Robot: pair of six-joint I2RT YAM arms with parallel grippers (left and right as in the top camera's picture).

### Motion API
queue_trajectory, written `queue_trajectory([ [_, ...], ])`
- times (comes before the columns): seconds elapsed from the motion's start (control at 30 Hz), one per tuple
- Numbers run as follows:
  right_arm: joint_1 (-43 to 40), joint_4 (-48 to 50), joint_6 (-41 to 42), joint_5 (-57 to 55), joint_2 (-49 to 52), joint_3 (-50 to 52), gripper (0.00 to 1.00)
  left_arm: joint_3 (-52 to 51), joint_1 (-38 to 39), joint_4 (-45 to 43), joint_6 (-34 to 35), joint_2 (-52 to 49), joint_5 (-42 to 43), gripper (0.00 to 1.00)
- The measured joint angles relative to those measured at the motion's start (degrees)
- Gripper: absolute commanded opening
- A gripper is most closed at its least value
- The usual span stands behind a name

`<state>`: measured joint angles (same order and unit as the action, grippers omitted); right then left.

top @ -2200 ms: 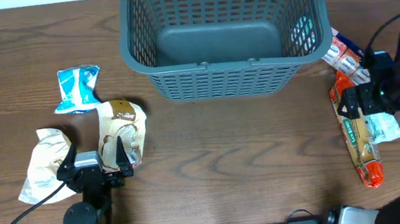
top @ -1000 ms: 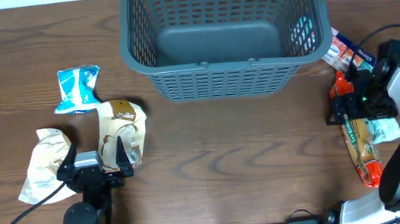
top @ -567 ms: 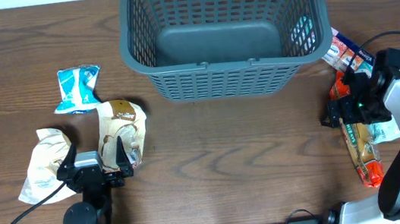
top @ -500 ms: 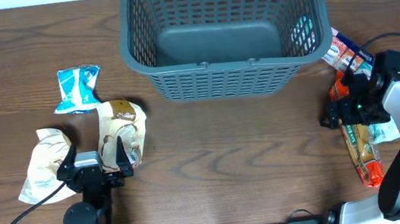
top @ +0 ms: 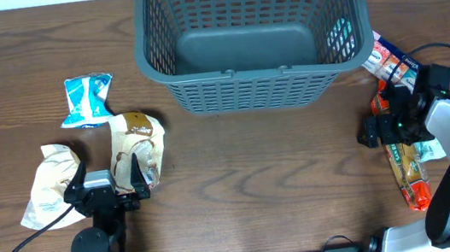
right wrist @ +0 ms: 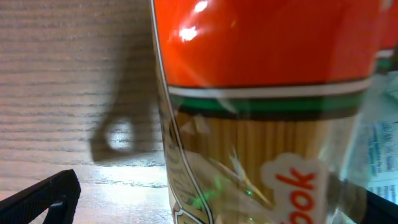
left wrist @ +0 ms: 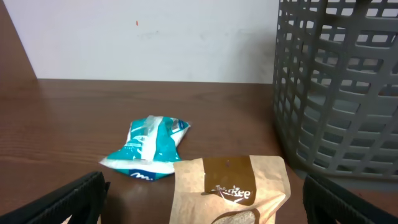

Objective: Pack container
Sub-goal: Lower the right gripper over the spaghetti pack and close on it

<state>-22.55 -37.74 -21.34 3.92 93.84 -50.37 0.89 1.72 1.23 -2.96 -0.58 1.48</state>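
The container (top: 253, 36), a large dark grey lattice basket, stands at the back middle of the table with nothing showing on its solid bottom. My left gripper (top: 105, 172) is open, its fingers held level, well above the table and a brown paper snack bag (top: 137, 141). In the left wrist view the bag (left wrist: 230, 186) lies between the dark fingertips (left wrist: 74, 199), with the container (left wrist: 342, 87) at the right. My right gripper (top: 385, 119) is open over the top end of a long orange and clear spaghetti packet (top: 409, 176). That packet (right wrist: 267, 93) fills the right wrist view.
A teal and white packet (top: 87, 100) lies left of the container. A crumpled white bag (top: 47, 186) sits beside my left gripper. A red, white and blue packet (top: 385, 59) lies by the container's right corner, and a small white packet (top: 434, 148) rests next to the spaghetti.
My right gripper has swung left and down onto the upper end of the spaghetti packet, still open. The left arm and all packets have stayed put.
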Motion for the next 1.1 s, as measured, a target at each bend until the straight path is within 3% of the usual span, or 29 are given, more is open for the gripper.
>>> queue_trajectory([
  [0.4,-0.28,2.75,-0.17,-4.96,0.00,2.10,0.89,0.00,0.00,0.00,0.00,0.00,0.00,0.99],
  [0.83,-1.92,3.58,0.11,-5.42,-0.63,2.95,0.87,0.02,0.00,0.00,0.00,0.00,0.00,0.99],
  [1.03,-2.05,4.07,1.42,-4.92,-0.63,3.21,0.58,0.02,0.00,0.02,0.00,0.00,0.00,0.99],
  [1.1,-2.08,4.31,1.40,-4.79,-0.63,3.28,0.54,0.02,0.00,0.00,0.00,0.00,0.00,0.99],
])
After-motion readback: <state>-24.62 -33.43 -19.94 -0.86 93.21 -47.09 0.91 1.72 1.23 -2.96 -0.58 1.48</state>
